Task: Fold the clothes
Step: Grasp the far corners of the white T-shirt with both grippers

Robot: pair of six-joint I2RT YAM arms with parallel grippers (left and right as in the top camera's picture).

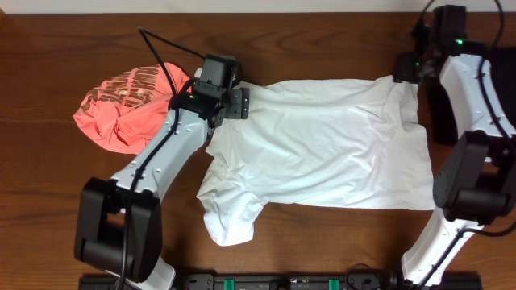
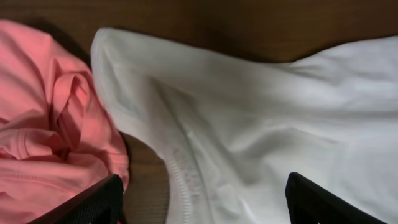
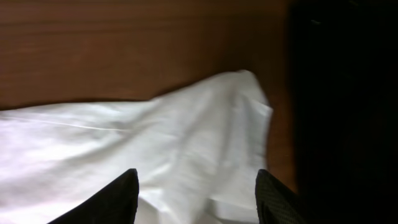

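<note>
The white T-shirt [image 1: 322, 145] lies spread flat across the middle of the table, one sleeve trailing toward the front. The coral-pink shirt [image 1: 125, 105] with pale lettering lies bunched at the left. My left gripper [image 1: 238, 101] is open over the white shirt's upper left corner, fingers astride its hem [image 2: 199, 162] with the pink shirt [image 2: 43, 124] beside. My right gripper [image 1: 407, 68] is open over the shirt's upper right corner [image 3: 205, 137], fingers either side of the fabric [image 3: 196, 193].
A black folded garment [image 1: 439, 113] lies at the right edge beside the white shirt, dark in the right wrist view [image 3: 342, 93]. Bare wood table [image 1: 322, 40] shows behind the shirts. A black rail [image 1: 282, 282] runs along the front edge.
</note>
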